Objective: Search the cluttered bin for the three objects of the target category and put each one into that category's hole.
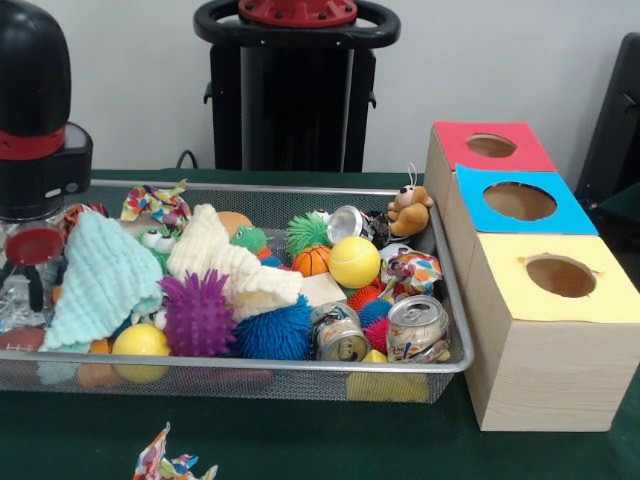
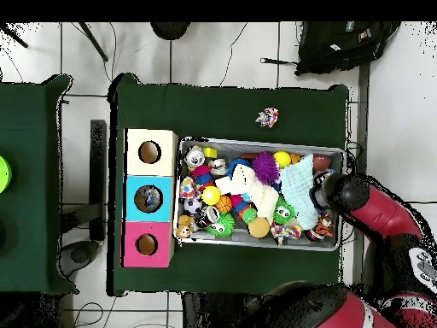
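My claw (image 1: 30, 262) hangs at nine o'clock in the bin (image 1: 455, 330), its opening unclear; I judge bottles light, slippery and easily crushed, so I would take one around its middle.

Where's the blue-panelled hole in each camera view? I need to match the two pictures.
Front view: the blue hole is right of the bin, middle of three holes, red behind, yellow in front.
Overhead view: the blue hole is left of the bin, again in the middle.
Shared landmark: the purple spiky ball.

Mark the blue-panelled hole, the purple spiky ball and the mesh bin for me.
blue-panelled hole (image 1: 519, 201), front view, hole's centre.
purple spiky ball (image 1: 198, 316), front view, ball's middle.
mesh bin (image 1: 452, 300), front view, right rim.
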Robot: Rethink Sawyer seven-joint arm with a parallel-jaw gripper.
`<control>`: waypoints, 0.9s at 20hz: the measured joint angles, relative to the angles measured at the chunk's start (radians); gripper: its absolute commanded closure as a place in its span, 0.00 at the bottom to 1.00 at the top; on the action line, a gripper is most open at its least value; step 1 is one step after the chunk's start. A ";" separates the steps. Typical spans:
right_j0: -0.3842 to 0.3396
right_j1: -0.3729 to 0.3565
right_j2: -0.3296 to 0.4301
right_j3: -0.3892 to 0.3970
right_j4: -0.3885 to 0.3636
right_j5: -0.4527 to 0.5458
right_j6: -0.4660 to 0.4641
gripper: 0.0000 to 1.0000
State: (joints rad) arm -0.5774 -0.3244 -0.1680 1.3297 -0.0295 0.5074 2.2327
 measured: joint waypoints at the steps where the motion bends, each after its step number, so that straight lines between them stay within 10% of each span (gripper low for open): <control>1: 0.000 0.001 0.000 -0.002 0.000 0.002 0.000 0.00; 13: 0.001 0.014 -0.004 -0.048 0.001 0.042 0.000 0.00; 14: 0.001 0.015 -0.005 -0.052 0.001 0.041 0.000 1.00; 18: 0.010 0.027 -0.010 -0.080 0.000 0.020 0.000 1.00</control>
State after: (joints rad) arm -0.5676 -0.2978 -0.1775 1.2498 -0.0297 0.5272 2.2329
